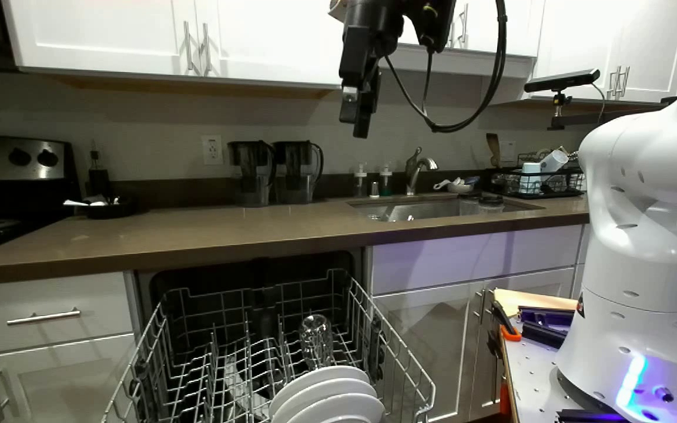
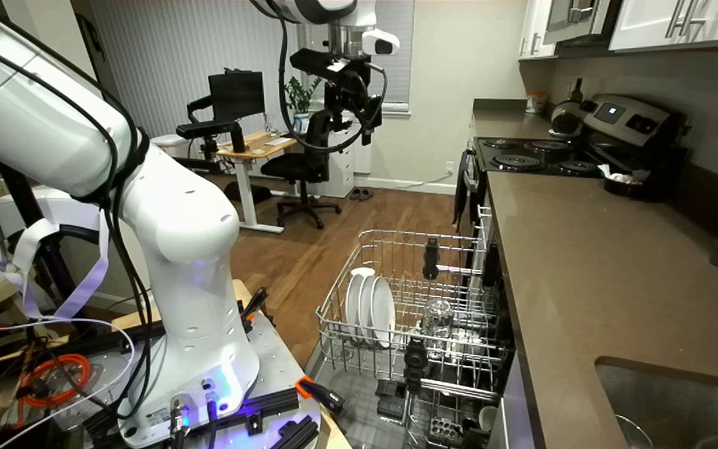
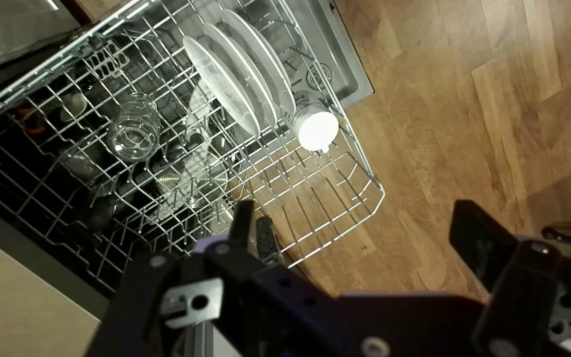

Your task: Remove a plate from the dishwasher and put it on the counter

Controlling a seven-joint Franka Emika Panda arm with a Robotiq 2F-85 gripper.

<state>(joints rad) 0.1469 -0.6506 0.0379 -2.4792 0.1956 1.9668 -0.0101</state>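
Three white plates [image 3: 221, 82] stand on edge side by side in the upper wire rack of the dishwasher [image 1: 244, 273]. The same plates [image 2: 382, 312] show in both exterior views. The rack is pulled out, and the dark interior lies behind it under the counter [image 1: 209, 232]. High above the rack hangs my gripper [image 1: 358, 120], pointing down. In the wrist view the gripper [image 3: 355, 206] has its fingers spread wide, with only the rack corner and wood floor seen between them. It touches no plate.
A white cup [image 3: 318, 131] sits beside the plates, and a clear glass [image 3: 134, 128] stands in the rack. Pitchers [image 1: 251, 173], a faucet [image 1: 416, 169] and a dish rack [image 1: 550, 176] line the back of the counter. Upper cabinets [image 1: 268, 41] hang near the gripper's height.
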